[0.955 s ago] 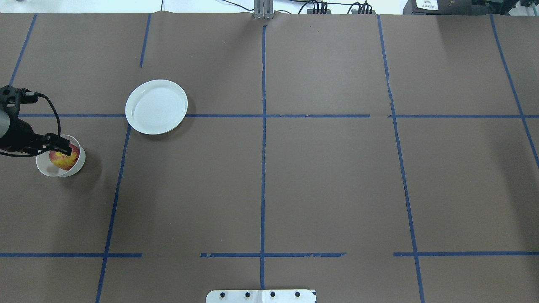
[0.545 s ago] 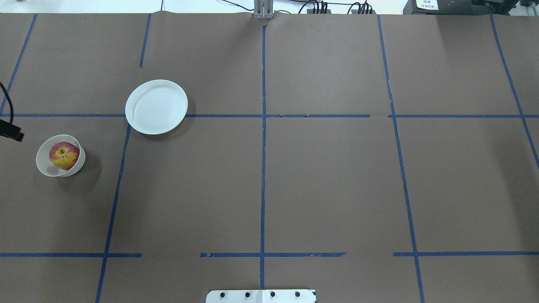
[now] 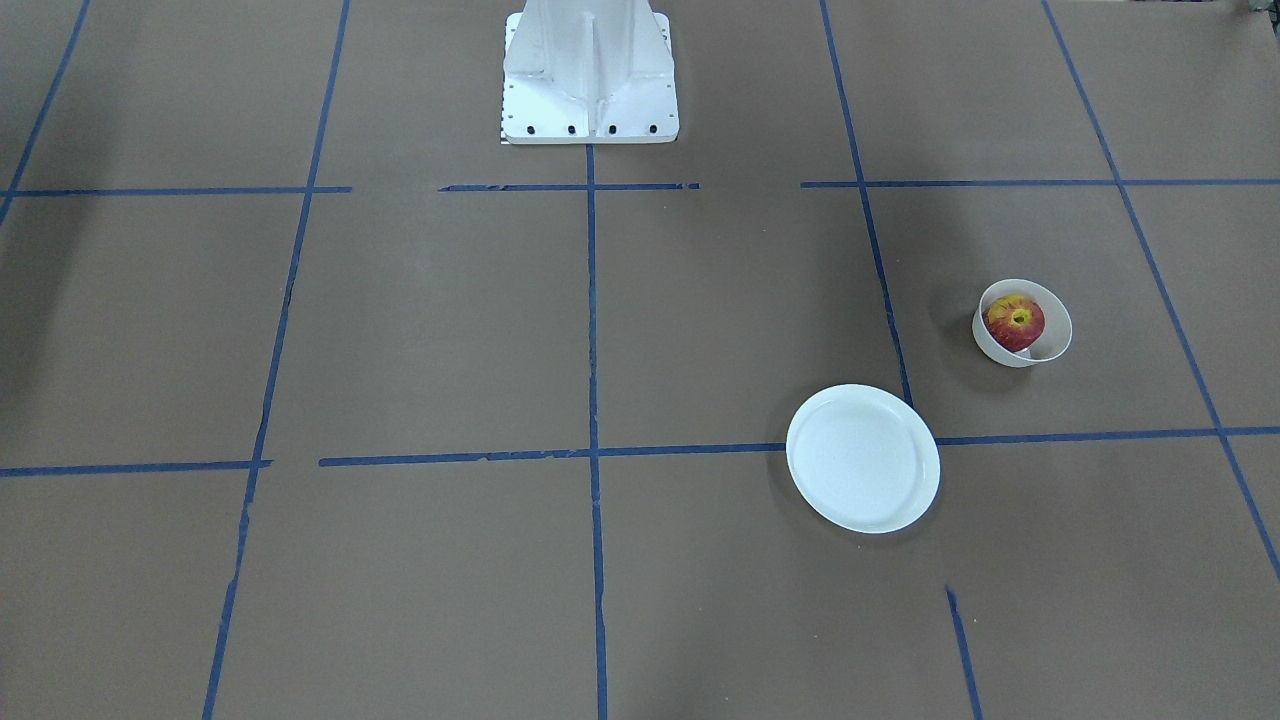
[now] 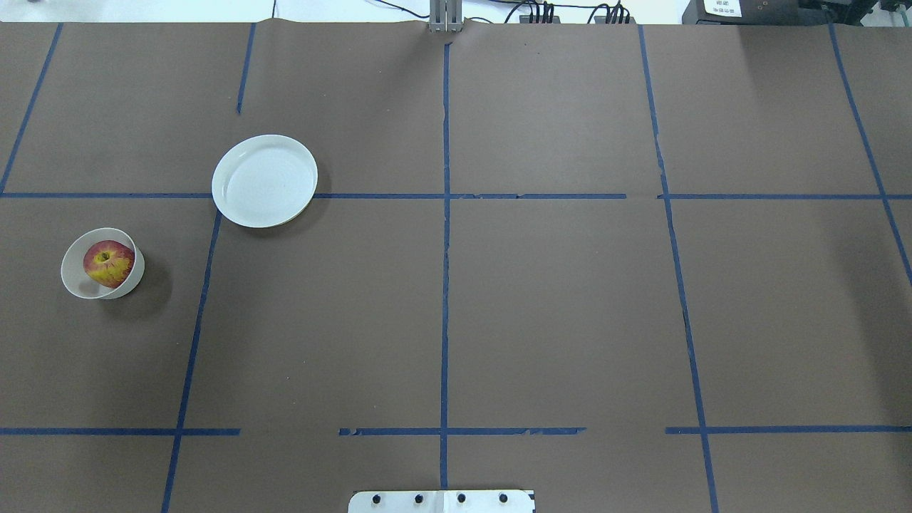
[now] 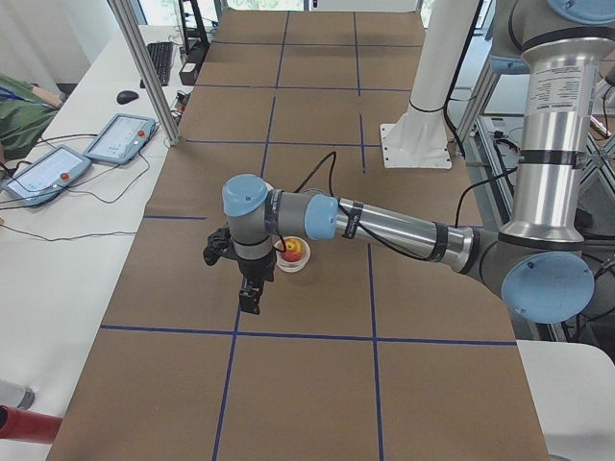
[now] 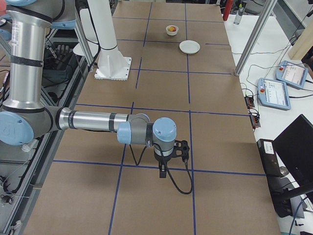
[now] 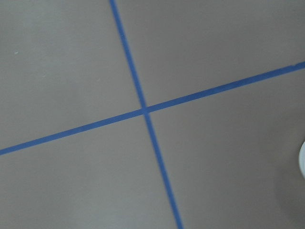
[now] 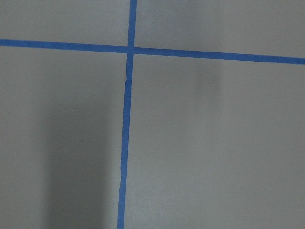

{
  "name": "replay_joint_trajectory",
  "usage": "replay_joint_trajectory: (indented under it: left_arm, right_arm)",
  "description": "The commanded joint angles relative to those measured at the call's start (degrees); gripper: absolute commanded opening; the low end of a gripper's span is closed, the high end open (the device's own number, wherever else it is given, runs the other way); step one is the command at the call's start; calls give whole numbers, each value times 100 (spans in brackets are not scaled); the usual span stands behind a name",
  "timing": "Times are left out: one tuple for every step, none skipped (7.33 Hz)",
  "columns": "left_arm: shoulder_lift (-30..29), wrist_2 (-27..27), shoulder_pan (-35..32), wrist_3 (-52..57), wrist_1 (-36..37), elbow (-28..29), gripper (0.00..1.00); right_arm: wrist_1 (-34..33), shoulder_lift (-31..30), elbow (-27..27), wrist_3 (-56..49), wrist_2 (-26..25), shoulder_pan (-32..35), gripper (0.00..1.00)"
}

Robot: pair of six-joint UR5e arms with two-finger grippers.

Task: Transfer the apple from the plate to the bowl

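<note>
Apple (image 4: pixel 108 263) is sitting in bowl (image 4: pixel 71 276), so the job is looking done | plate (image 4: pixel 264 181) is lying bare at bowl's 2 o'clock | my left pincer (image 5: pixel 251 294) is hanging beside bowl, and I cannot tell how far open it is

The left arm (image 5: pixel 404 229) is stretched out long and almost level. The left wrist (image 5: pixel 248 206) sits directly above the left fingers (image 5: pixel 251 296), which point straight down. The right arm (image 6: pixel 93 121) has the same pose, with the right wrist (image 6: pixel 164 133) above the right fingers (image 6: pixel 163 171), also pointing down. Whether either pair is spread or closed cannot be told.
</note>
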Motion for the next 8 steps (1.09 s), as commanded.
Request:
replay_joint_trajectory:
  left_arm:
    - [243, -423, -301, 171, 199, 231, 100]
    - [366, -432, -301, 180, 198, 198, 100]
    - [533, -423, -301, 180, 189, 137, 100]
    - [639, -432, -301, 188, 189, 127, 100]
    - [675, -432, -310, 189, 189, 119, 100]
    - [736, -432, -302, 189, 181, 118, 100]
    - [736, -432, -301, 189, 181, 118, 100]
    - [615, -423, -301, 180, 189, 92, 100]
  right_arm:
    - [6, -2, 0, 0, 0, -3, 100]
    - [6, 7, 0, 0, 0, -3, 100]
    - [-3, -2, 0, 0, 0, -3, 100]
    - [6, -2, 0, 0, 0, -3, 100]
    - [6, 7, 0, 0, 0, -3, 100]
    - [6, -2, 0, 0, 0, -3, 100]
    - [-3, -2, 0, 0, 0, -3, 100]
    - [6, -2, 0, 0, 0, -3, 100]
